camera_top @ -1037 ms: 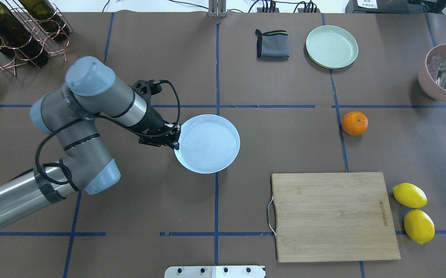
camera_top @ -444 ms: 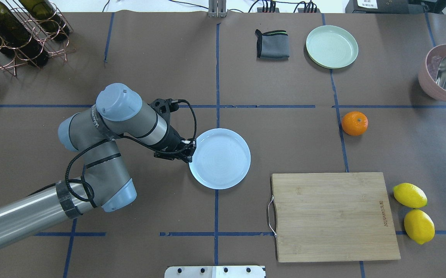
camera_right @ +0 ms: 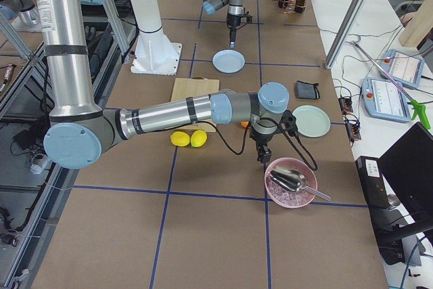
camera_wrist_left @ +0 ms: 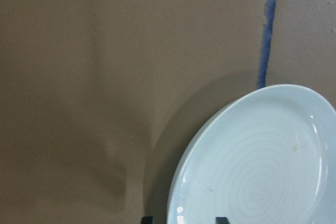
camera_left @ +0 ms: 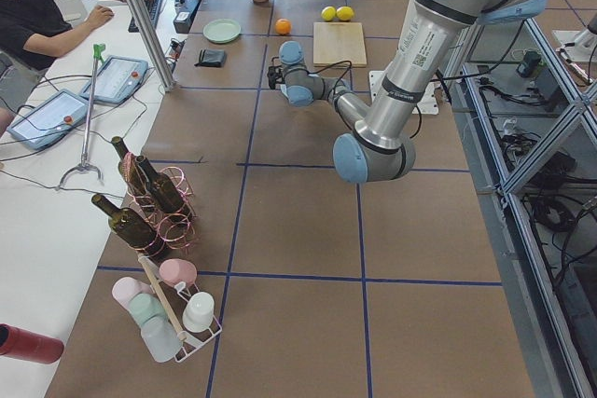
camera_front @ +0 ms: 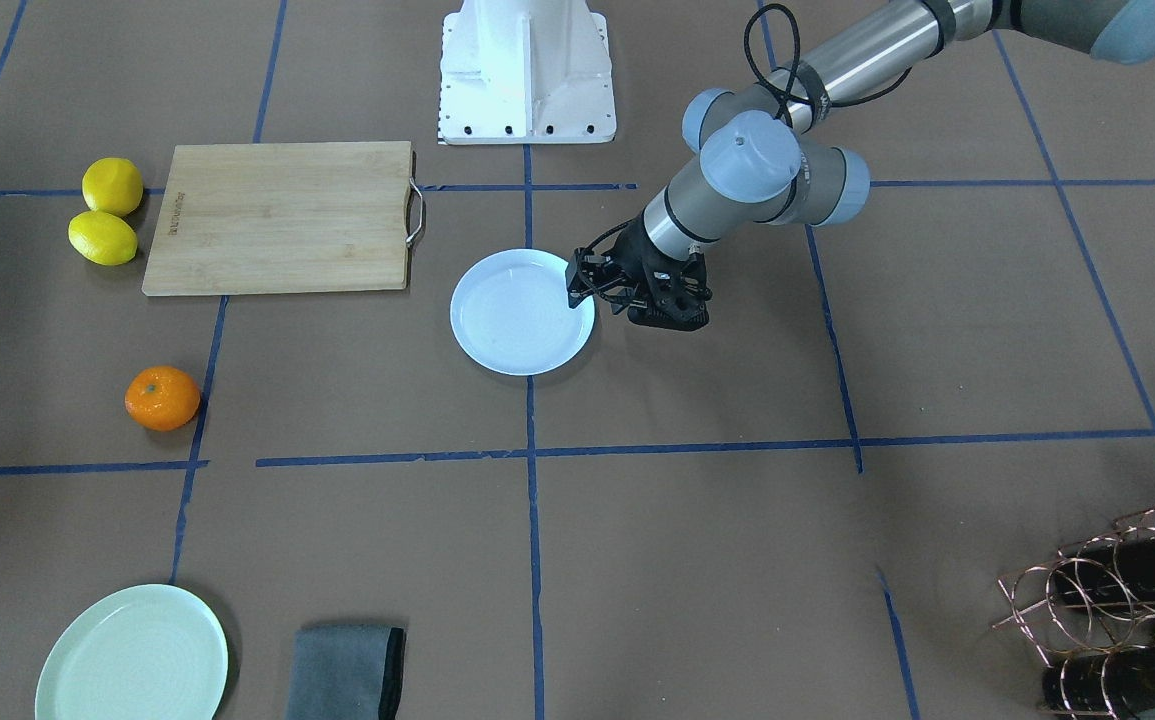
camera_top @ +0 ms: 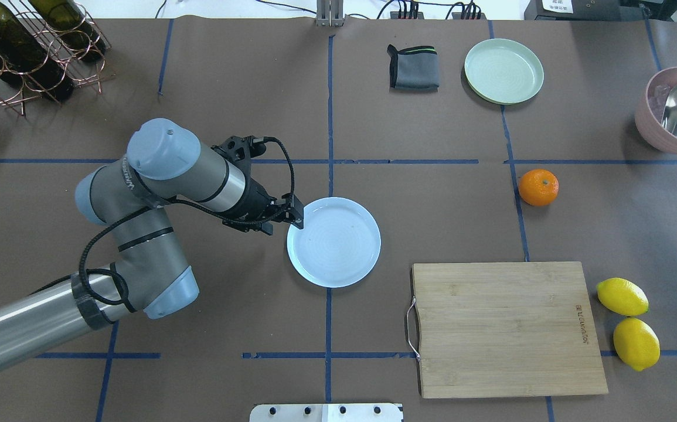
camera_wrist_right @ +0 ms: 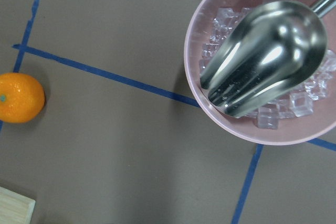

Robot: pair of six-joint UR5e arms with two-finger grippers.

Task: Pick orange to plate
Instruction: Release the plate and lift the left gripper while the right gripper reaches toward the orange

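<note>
The orange (camera_top: 538, 187) lies on the brown table to the right, far from the plate; it also shows in the front view (camera_front: 163, 398) and at the left edge of the right wrist view (camera_wrist_right: 20, 98). The pale bluish-white plate (camera_top: 333, 242) lies flat near the table's middle. My left gripper (camera_top: 295, 215) hovers open over the plate's left rim (camera_wrist_left: 176, 203), a finger to either side of it. My right gripper (camera_right: 260, 156) hangs between the orange and the pink bowl; I cannot tell whether it is open or shut.
A pink bowl (camera_top: 675, 111) of ice with a metal scoop stands at the far right. A wooden cutting board (camera_top: 508, 328) and two lemons (camera_top: 628, 322) lie near the front right. At the back are a mint-green plate (camera_top: 503, 71) and a grey cloth (camera_top: 413, 67); a bottle rack (camera_top: 27, 47) fills the back left corner.
The left gripper carried the plate right and toward the robot, set it on the table, opened, and has lifted a little off the rim. The orange has not moved.
</note>
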